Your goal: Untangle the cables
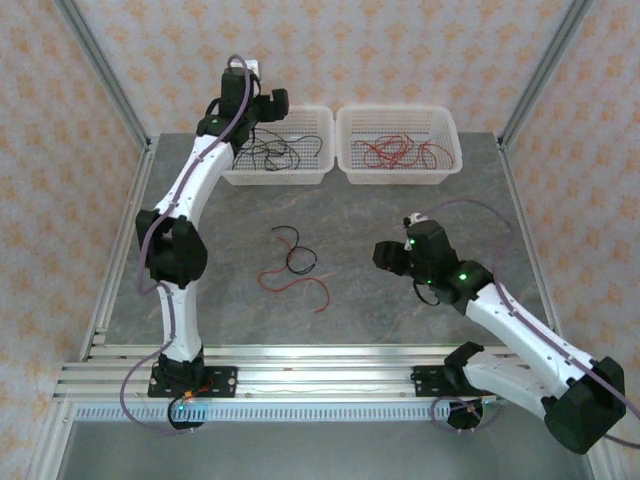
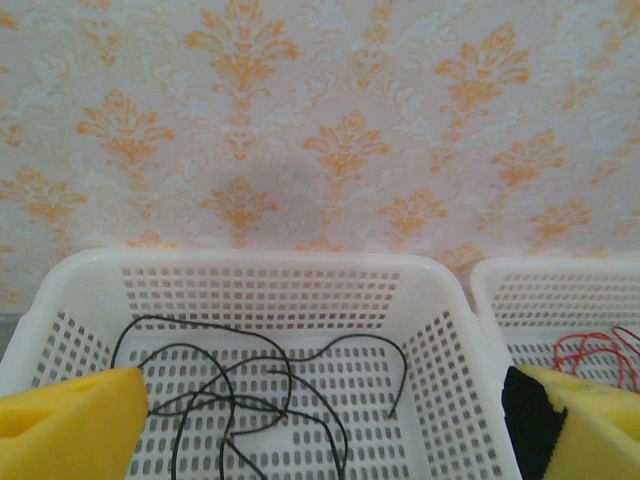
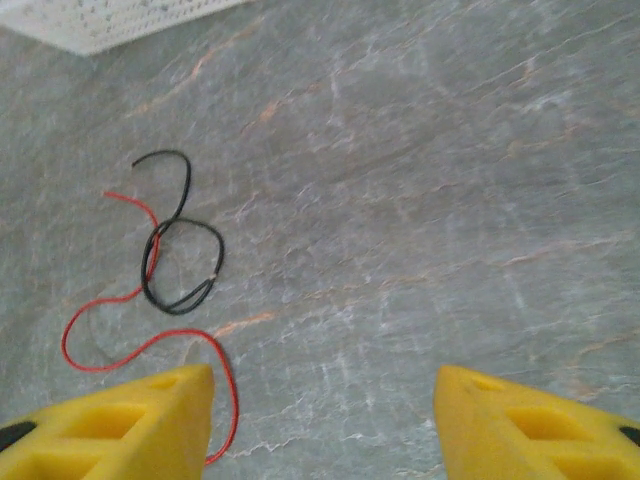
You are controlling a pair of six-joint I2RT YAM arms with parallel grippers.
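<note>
A thin black cable (image 1: 296,250) and a thin red cable (image 1: 300,284) lie looped through each other on the grey table. In the right wrist view the black cable (image 3: 186,268) curls around the red cable (image 3: 140,347). My right gripper (image 1: 386,256) hovers open to the right of them, and nothing sits between its yellow fingers (image 3: 325,425). At the back, my left gripper (image 1: 268,108) stands open over the left white basket (image 1: 326,150). Several black cables (image 2: 270,360) lie loose on the basket floor below its wide-apart fingers (image 2: 325,430).
A second white basket (image 1: 400,111) at the back right holds several red cables (image 1: 400,153); its corner (image 2: 560,272) and red cables (image 2: 600,350) appear in the left wrist view. Aluminium frame posts and patterned walls ring the table (image 1: 420,320).
</note>
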